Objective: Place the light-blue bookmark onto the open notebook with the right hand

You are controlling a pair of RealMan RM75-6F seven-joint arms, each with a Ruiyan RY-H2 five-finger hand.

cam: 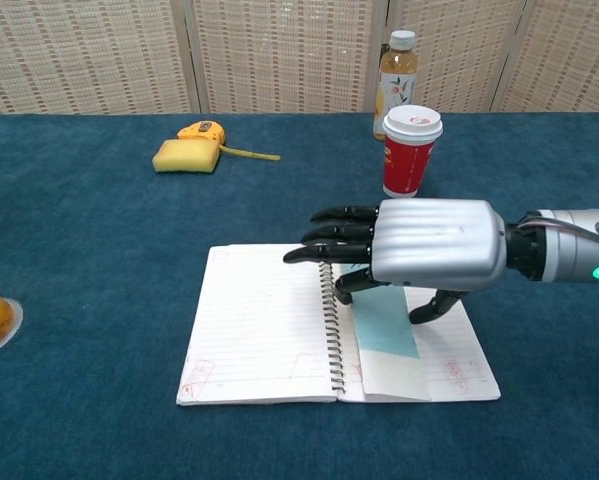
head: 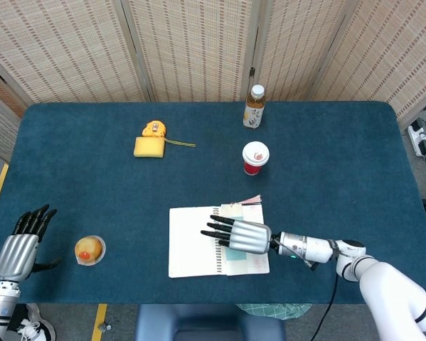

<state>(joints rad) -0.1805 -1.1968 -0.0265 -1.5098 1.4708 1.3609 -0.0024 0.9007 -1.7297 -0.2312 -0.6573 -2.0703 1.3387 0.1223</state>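
The open spiral notebook (cam: 259, 320) lies near the table's front edge, also seen in the head view (head: 191, 241). The light-blue bookmark (cam: 384, 325) rests lengthwise on the right page, close to the spiral. Its middle sits under my right hand (cam: 434, 245), pinched between the thumb and a curled finger. The other fingers stretch left over the spiral. From above, the right hand (head: 245, 236) covers only the middle of the bookmark (head: 235, 256). My left hand (head: 17, 249) is open with spread fingers at the table's left front corner, holding nothing.
A red paper cup with a white lid (cam: 411, 150) stands just behind the notebook, and a tea bottle (cam: 396, 80) behind that. A yellow sponge with a tape measure (cam: 187, 155) lies at the back left. An orange fruit in a cup (head: 89, 249) sits near the left hand.
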